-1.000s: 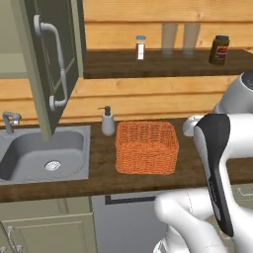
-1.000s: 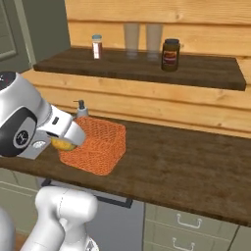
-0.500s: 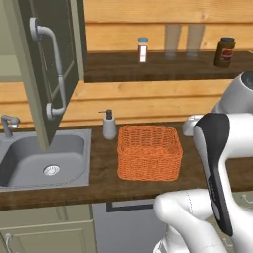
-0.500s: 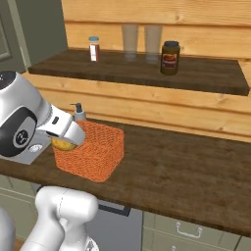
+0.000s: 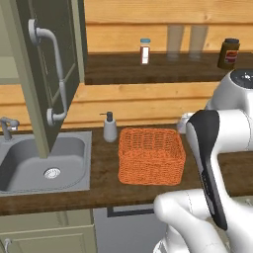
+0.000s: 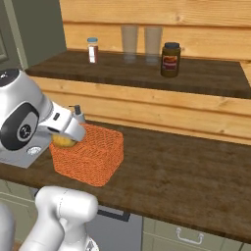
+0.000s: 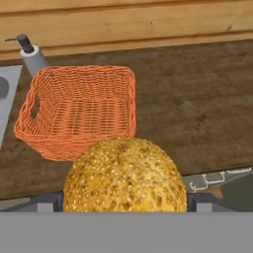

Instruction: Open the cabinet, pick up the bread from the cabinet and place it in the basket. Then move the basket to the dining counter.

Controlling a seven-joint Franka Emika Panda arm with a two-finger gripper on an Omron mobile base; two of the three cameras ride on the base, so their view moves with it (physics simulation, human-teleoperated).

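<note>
bread: The bread is a round golden lump with small seeds. In the hand view it sits low and very near the camera, between the pincer's two jaws. In the right base view a small part of it shows under the white hand, at the near left edge of the basket.

pincer: The pincer is gripping the bread; its jaws stand wide because the loaf is broad. The finger tips themselves are mostly hidden behind the loaf.

basket: The basket is orange wicker and has nothing inside. It stands upright on the dark wood surface, beside the sink.

cabinet: The cabinet door is already swung open, above the sink.

step in hand: I judge it is the carrying of the bread to the basket; the opening and the picking look done.

next move: The bread seems not yet above the middle of the basket, so the hand should go forward over the rim, come down a little, and only then open the jaws. A release too early may drop the loaf on the rim or on the surface.

nearby: A soap dispenser stands just behind the basket's left corner, and should be avoided.

left to do: The basket must afterwards go to the dining counter.
</note>
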